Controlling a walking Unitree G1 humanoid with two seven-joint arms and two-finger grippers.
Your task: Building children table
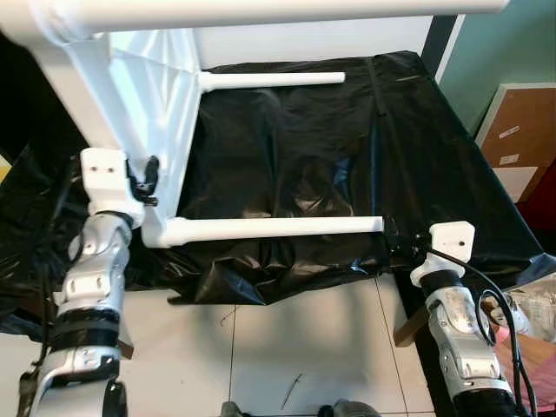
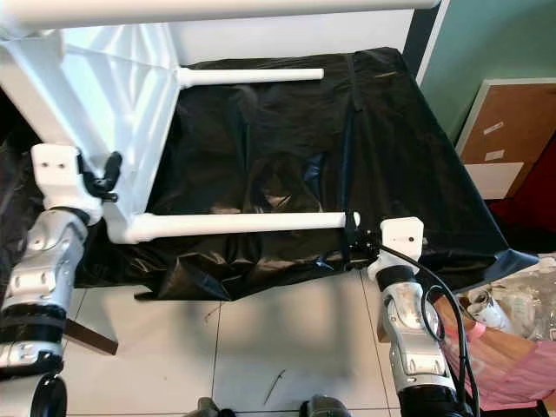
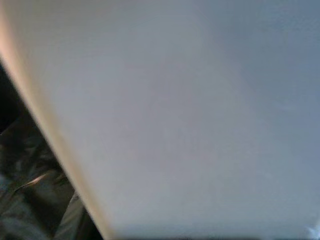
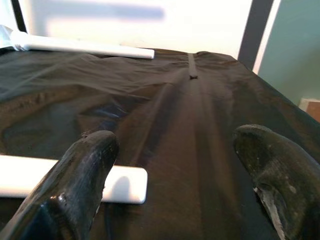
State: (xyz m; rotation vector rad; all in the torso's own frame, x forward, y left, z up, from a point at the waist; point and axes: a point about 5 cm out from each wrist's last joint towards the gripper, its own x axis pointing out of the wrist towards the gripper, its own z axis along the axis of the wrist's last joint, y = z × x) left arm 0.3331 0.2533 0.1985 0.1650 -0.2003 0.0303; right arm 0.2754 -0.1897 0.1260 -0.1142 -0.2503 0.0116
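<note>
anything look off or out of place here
The white table is not upright: it lies tipped on its side on the black sheet, two legs sticking out sideways. The left gripper is at its edge; the right gripper hangs open by a leg's end.

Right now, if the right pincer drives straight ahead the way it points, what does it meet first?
Probably the black sheet. The right pincer is open, with the near white leg's end beside one finger, just off the line; depth is uncertain.
</note>
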